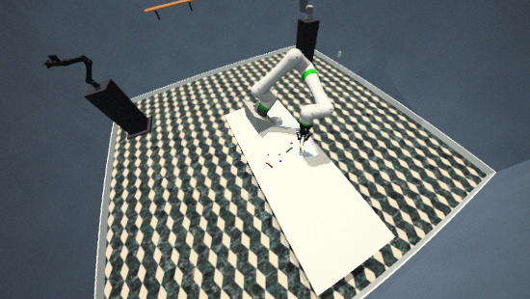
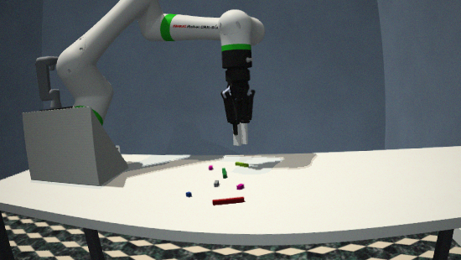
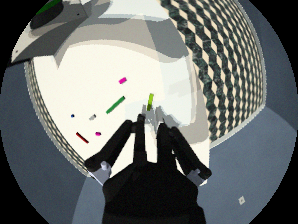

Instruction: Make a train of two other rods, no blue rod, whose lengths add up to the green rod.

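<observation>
The gripper hung well above the table, fingers drawn nearly together on nothing, directly over the lime rod. I judged it was narrowing to fit around that slim rod. The green rod lay just beside it; the grey rod, lime's likely partner, sat nearer the red rod.

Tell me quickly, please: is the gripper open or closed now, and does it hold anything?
Gripper: closed, holding nothing; it hangs in the air above the lime rod on the table.
</observation>
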